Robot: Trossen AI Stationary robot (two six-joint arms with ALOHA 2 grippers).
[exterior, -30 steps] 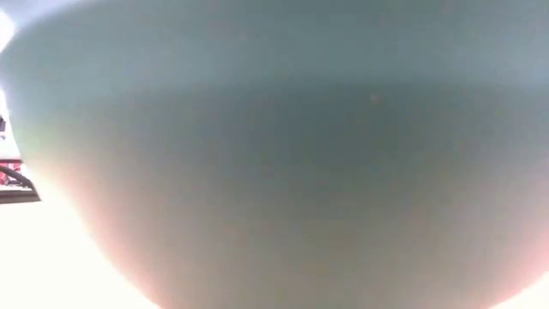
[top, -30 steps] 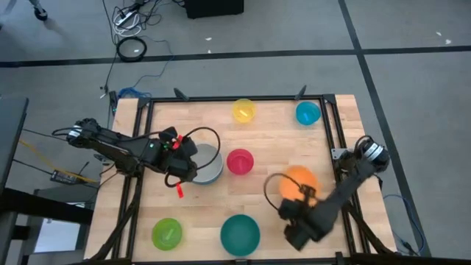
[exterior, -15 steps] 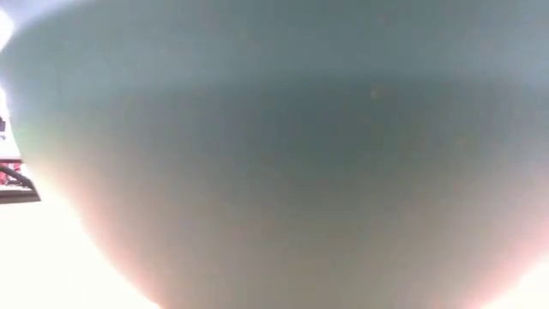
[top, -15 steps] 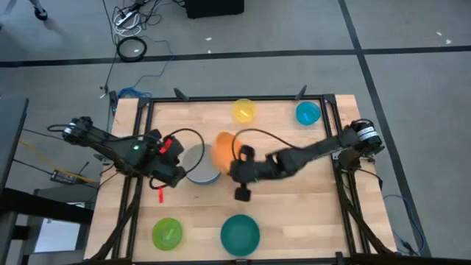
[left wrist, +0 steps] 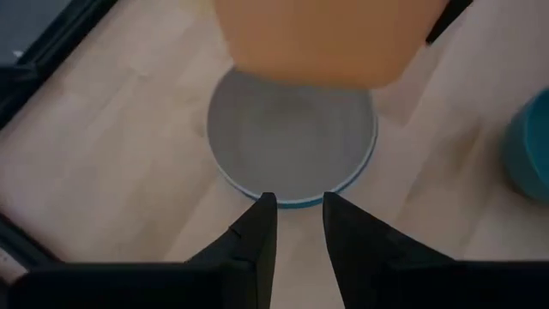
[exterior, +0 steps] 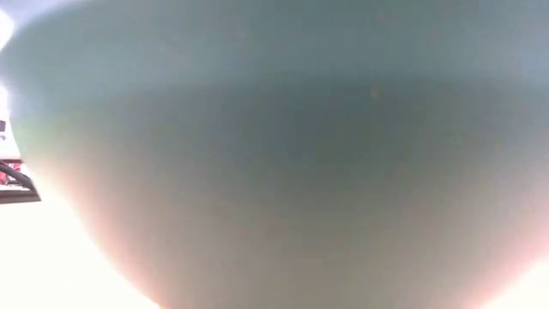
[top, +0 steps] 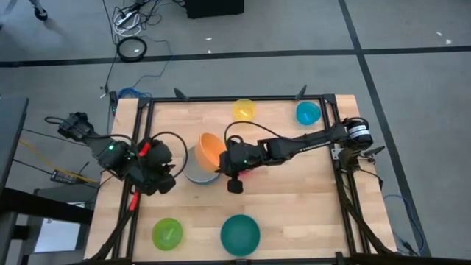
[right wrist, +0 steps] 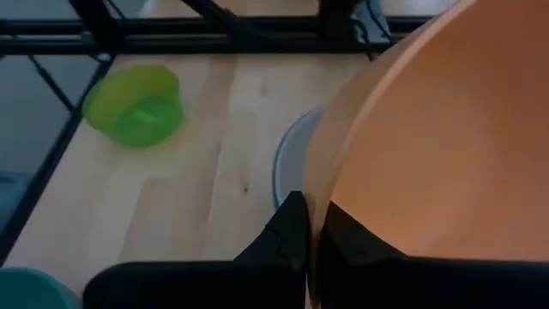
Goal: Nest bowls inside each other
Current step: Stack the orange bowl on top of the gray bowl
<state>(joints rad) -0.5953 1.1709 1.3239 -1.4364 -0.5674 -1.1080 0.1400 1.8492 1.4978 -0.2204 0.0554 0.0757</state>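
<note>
Seen from above at mid-table [top: 294,191]: right claw [top: 221,154] pinching the rim of the orange bowl [top: 210,147], held tilted on edge over the grey-white bowl [top: 197,165], which sits nested in a blue-rimmed one; in the right wrist view, both dark fingers [right wrist: 296,232] pressed against the orange wall [right wrist: 429,146], one on each face. Left claw [top: 165,177] hanging just beside that stack at about 8 o'clock from it, fingers [left wrist: 262,232] spread a little apart and holding nothing, tips pointed at the blue rim [left wrist: 296,202]. No brand, label or legible writing on any bowl or arm. Elsewhere on the wood: yellow bowl [top: 244,110] at 12 o'clock near the far edge, cyan bowl [top: 307,112] at 1 o'clock, lime green bowl [top: 167,232] at 7 o'clock, teal bowl [top: 240,233] at 6 o'clock, close enough to the table-height camera to fill its whole view [exterior: 274,172]. Pink-red bowl mostly hidden under the right arm, only a sliver showing
</note>
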